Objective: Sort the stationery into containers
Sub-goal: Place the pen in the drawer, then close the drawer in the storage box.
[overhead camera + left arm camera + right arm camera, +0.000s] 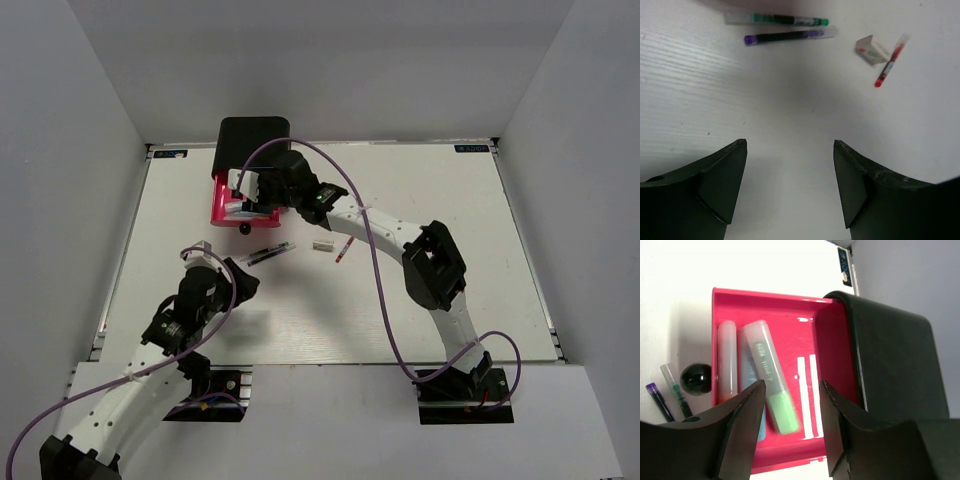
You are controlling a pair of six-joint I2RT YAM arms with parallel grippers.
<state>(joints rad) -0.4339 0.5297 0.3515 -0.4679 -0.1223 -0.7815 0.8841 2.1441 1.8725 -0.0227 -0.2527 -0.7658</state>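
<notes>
Pink drawer point(805, 320) open holding markers point(771, 382), green pen point(785, 20), purple pen point(785, 36), eraser point(871, 50), red pen point(889, 62) loose nearby

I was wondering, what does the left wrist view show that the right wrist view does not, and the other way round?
Only the left wrist view: the eraser and the red pen beside it, beyond the open left pincer. Only the right wrist view: the open pink drawer holding three markers, its black knob and the black cabinet, under the open right pincer. Both: the green pen and purple pen side by side on the table.
</notes>
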